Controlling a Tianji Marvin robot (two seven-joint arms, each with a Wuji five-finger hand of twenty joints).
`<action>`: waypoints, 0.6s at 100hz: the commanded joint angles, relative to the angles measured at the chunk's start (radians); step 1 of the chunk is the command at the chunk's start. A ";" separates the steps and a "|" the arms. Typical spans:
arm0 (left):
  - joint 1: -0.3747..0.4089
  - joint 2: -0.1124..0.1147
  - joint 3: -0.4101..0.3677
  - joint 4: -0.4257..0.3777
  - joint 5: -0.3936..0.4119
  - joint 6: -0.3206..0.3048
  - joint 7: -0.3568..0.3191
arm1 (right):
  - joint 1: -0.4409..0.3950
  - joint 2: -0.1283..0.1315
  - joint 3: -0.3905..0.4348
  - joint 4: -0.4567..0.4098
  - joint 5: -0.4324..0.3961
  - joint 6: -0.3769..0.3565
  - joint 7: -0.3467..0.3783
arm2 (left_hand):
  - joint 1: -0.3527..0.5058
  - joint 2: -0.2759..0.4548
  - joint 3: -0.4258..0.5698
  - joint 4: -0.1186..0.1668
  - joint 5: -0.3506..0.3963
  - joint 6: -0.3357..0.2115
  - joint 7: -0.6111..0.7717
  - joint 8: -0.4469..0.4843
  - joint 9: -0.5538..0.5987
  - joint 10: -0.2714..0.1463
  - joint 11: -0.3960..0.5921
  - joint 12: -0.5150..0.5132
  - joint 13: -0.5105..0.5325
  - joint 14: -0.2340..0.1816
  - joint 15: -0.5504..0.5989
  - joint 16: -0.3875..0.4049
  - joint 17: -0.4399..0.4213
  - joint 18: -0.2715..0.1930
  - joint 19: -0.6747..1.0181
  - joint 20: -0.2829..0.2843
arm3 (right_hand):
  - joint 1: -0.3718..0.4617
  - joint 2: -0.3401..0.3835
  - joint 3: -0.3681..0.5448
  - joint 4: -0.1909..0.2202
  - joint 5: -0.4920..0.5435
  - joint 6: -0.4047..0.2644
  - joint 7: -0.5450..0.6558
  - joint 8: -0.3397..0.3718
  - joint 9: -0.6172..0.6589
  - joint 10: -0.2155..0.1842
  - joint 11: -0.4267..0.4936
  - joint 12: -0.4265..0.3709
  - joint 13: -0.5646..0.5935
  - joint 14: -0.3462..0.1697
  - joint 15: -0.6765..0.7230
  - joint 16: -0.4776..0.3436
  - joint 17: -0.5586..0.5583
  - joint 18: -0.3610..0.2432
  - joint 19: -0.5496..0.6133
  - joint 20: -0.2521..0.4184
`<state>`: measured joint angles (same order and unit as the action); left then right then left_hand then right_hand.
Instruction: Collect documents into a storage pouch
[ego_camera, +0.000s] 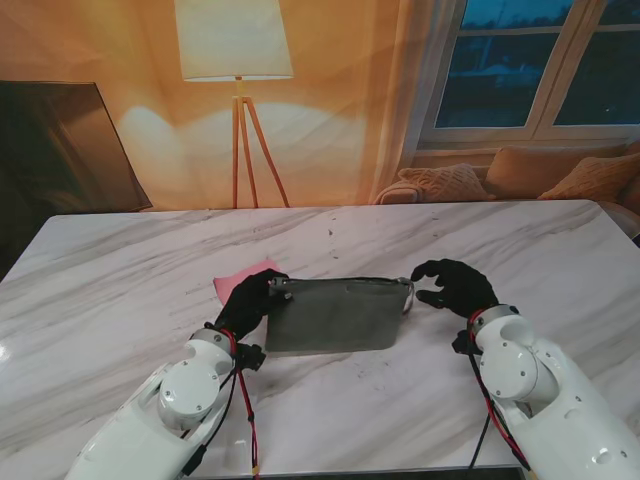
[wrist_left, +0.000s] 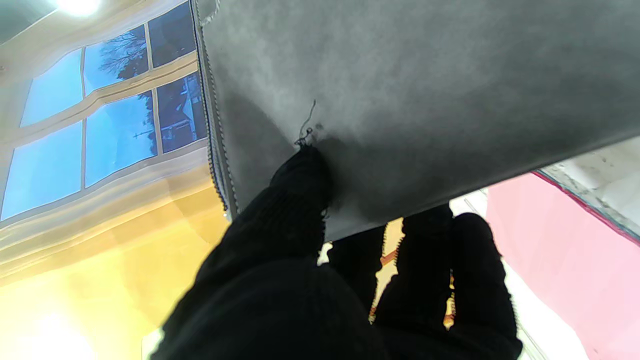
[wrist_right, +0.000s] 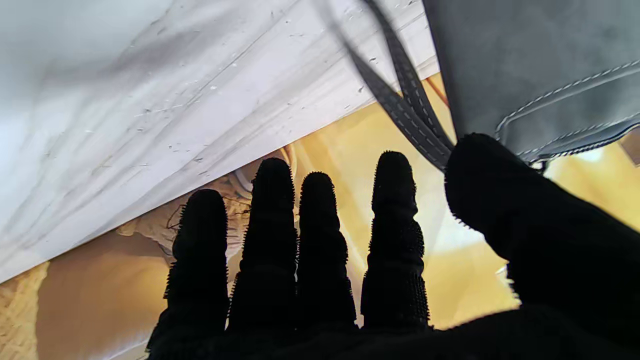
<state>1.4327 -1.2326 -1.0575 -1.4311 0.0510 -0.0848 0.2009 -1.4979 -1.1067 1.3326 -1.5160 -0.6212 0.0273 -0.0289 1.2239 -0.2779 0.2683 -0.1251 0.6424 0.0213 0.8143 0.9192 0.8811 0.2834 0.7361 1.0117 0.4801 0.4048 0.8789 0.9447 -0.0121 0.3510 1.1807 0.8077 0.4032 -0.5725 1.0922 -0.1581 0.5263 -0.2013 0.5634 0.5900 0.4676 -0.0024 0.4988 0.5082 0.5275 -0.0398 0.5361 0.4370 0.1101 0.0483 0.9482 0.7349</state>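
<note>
Nearest the camera, two white arms rise from the bottom corners of the stand's view, each ending in a black-gloved robot hand. On the left, the left robot hand (ego_camera: 248, 303) is closed on the left end of a grey pouch (ego_camera: 338, 315). Its wrist view shows the thumb (wrist_left: 300, 200) pressed on the pouch's face and the other fingers (wrist_left: 435, 260) curled behind the edge, so the fabric is pinched between them. Just beyond that hand, a pink document (ego_camera: 243, 279) lies flat on the marble surface (ego_camera: 120, 290), partly hidden by the hand and clear of the pouch's far-left corner. The pouch is held up above the middle of the surface, between the two hands, its zipped edge farther from me. At its right end, the right robot hand (ego_camera: 455, 286) moves with four fingers (wrist_right: 270, 225) straight and spread, while the thumb (wrist_right: 480, 175) is near the pouch's corner by a grey strap (wrist_right: 400, 110). It grips nothing that can be seen.
</note>
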 joint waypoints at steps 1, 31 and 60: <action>0.003 0.001 -0.001 -0.005 0.000 -0.008 -0.018 | 0.002 0.000 -0.009 0.001 -0.007 -0.019 0.010 | 0.067 0.094 0.060 0.048 0.115 -0.006 0.155 0.099 -0.003 -0.056 -0.025 -0.012 -0.020 -0.003 -0.021 -0.013 -0.009 -0.084 0.010 -0.007 | -0.034 -0.033 -0.014 0.025 -0.073 -0.028 -0.046 -0.005 -0.057 -0.032 -0.025 -0.021 -0.058 -0.025 -0.064 -0.027 -0.025 -0.011 -0.070 -0.023; 0.001 0.001 0.003 -0.002 -0.002 -0.021 -0.022 | -0.008 -0.006 -0.017 -0.020 0.012 -0.132 -0.026 | 0.067 0.083 0.075 0.041 0.127 -0.010 0.156 0.098 0.008 -0.062 -0.064 -0.017 -0.016 -0.009 -0.040 -0.038 -0.009 -0.084 0.011 -0.008 | -0.016 -0.045 0.003 0.025 -0.095 -0.085 -0.033 0.011 -0.052 -0.039 -0.010 -0.018 -0.040 -0.036 -0.071 -0.026 -0.007 -0.016 -0.106 -0.012; 0.002 -0.002 0.005 -0.005 -0.019 -0.010 -0.019 | -0.023 -0.014 -0.028 -0.042 0.036 -0.209 -0.065 | 0.067 0.080 0.080 0.040 0.130 -0.002 0.151 0.094 0.013 -0.047 -0.062 -0.016 -0.013 0.000 -0.030 -0.039 -0.009 -0.084 0.011 -0.008 | 0.004 -0.051 0.040 0.018 -0.006 -0.147 0.024 0.045 -0.023 -0.034 -0.009 -0.019 -0.028 -0.041 -0.071 -0.027 0.000 -0.017 -0.120 0.000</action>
<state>1.4324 -1.2296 -1.0541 -1.4312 0.0319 -0.0986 0.1947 -1.5141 -1.1152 1.3112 -1.5446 -0.5827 -0.1739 -0.1042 1.2239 -0.2854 0.2888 -0.1251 0.6431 0.0213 0.8135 0.9202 0.8816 0.2725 0.6716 1.0066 0.4729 0.3976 0.8522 0.9098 -0.0124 0.3437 1.1804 0.8070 0.4044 -0.6067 1.0928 -0.1564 0.4835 -0.3143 0.5742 0.6193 0.4383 -0.0217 0.4855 0.4885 0.4900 -0.0535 0.4780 0.4126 0.1090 0.0482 0.8458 0.7285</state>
